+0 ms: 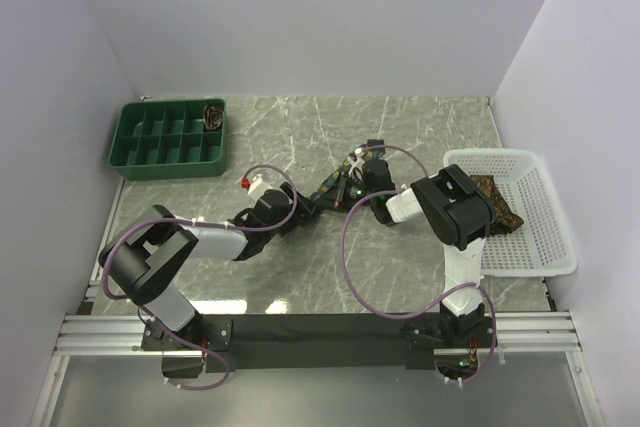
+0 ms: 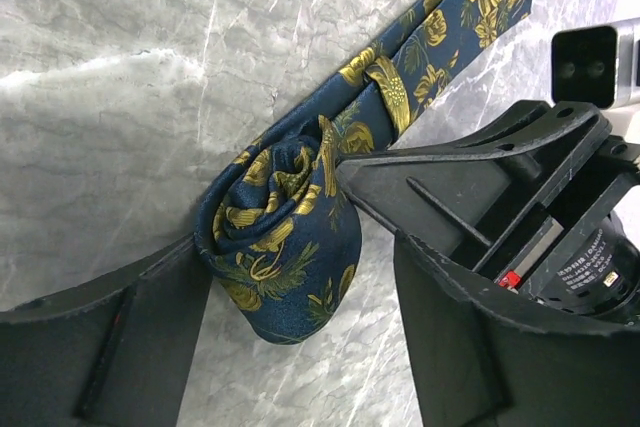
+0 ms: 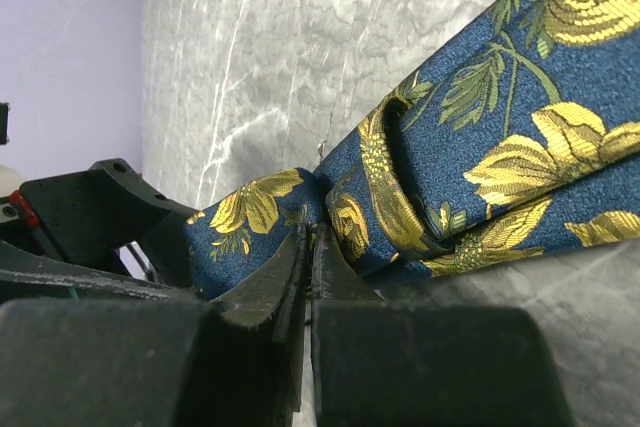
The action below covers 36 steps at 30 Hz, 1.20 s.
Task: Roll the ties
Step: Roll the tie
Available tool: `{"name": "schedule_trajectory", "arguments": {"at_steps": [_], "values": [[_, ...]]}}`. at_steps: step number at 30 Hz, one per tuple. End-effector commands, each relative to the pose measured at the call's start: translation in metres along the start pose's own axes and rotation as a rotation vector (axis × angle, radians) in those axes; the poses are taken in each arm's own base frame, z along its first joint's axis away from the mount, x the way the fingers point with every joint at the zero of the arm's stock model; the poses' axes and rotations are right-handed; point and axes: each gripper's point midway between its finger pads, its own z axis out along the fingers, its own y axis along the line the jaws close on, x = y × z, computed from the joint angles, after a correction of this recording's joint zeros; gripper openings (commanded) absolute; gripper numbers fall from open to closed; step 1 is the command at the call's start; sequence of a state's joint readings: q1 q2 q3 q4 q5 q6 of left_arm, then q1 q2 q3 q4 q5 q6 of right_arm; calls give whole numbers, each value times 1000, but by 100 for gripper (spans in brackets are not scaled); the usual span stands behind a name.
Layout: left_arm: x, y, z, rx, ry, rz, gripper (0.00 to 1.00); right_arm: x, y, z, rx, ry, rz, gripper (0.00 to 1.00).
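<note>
Navy tie (image 2: 455,17), roll part-wound: my left end effector (image 2: 270,217) gapes loosely around its coiled end, my right end effector (image 3: 308,247) is pressed shut just beyond, hold unconfirmed; next, close and turn onward.

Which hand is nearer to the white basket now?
Right. The right hand is at the middle of the table, with the basket to its right. The left hand is just left of it, across the tie, so farther from the basket.

Green tray (image 1: 165,169) back left, white basket (image 1: 545,242) right.
</note>
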<state>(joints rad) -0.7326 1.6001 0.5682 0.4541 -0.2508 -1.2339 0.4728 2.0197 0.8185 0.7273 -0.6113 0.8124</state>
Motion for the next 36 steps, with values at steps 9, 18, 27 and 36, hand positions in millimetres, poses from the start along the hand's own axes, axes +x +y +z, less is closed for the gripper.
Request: {"name": "schedule_trajectory", "arguments": {"at_steps": [9, 18, 27, 36], "values": [[2, 12, 9, -48, 16, -26, 52, 30, -28, 8, 127, 110, -50, 0], [-11, 35, -10, -213, 34, 19, 15, 28, -6, 6, 132, 90, -165, 3], [-21, 51, -36, -414, 153, 178, 8, 1, 21, -17, 181, -30, -409, 35], [-36, 61, -42, -514, 299, 255, 10, 17, 51, -26, 227, -138, -769, 75]]}}
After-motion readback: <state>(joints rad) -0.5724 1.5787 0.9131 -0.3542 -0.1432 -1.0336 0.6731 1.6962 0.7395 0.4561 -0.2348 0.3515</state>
